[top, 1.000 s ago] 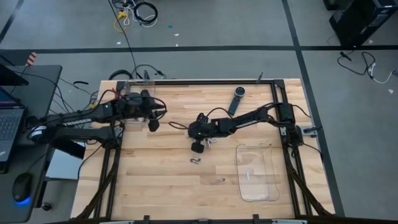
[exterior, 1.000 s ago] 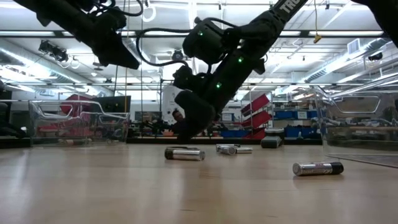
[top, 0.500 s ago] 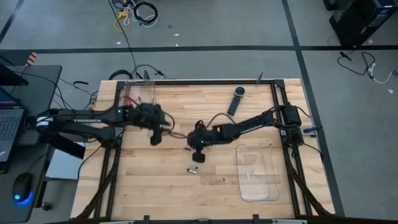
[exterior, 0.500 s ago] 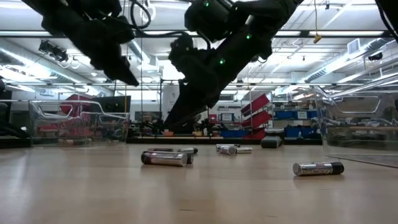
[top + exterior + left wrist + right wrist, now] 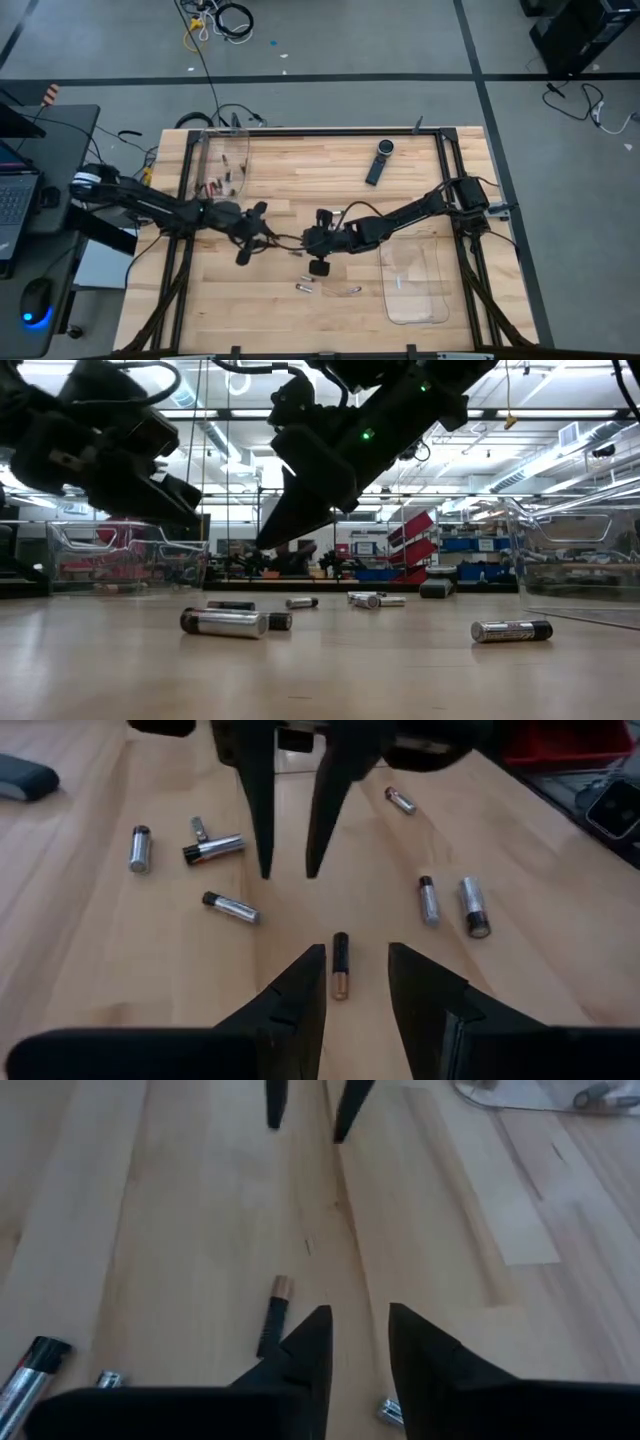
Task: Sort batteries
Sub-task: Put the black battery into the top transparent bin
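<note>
Both arms have swung toward me since a second ago: my left hand (image 5: 243,252) has left the clear bin (image 5: 222,168) at the far left corner of the table (image 5: 300,175) and now hangs over the middle, and my right hand (image 5: 320,268) has moved nearer too. A thin battery (image 5: 340,966) that I did not see on the wood before lies between the two hands, a brass-coloured cap at one end.

Both hands are released and empty. In the left wrist view my left fingers (image 5: 300,982) stand parted on either side of that battery, above it. In the right wrist view my right fingers (image 5: 308,1348) are parted too, with the battery just beside one of them.

The other batteries (image 5: 221,848) lie loose on the table near the middle. A few more (image 5: 220,183) sit in the clear bin. A second clear bin (image 5: 413,280) stands at the right, and a black remote (image 5: 378,162) lies at the far side.

I judge these batteries stiff, smooth and light, so they will roll at a nudge. I would close across the middle of the barrel, fingers square to its length. A pinch near an end may squirt it out.
</note>
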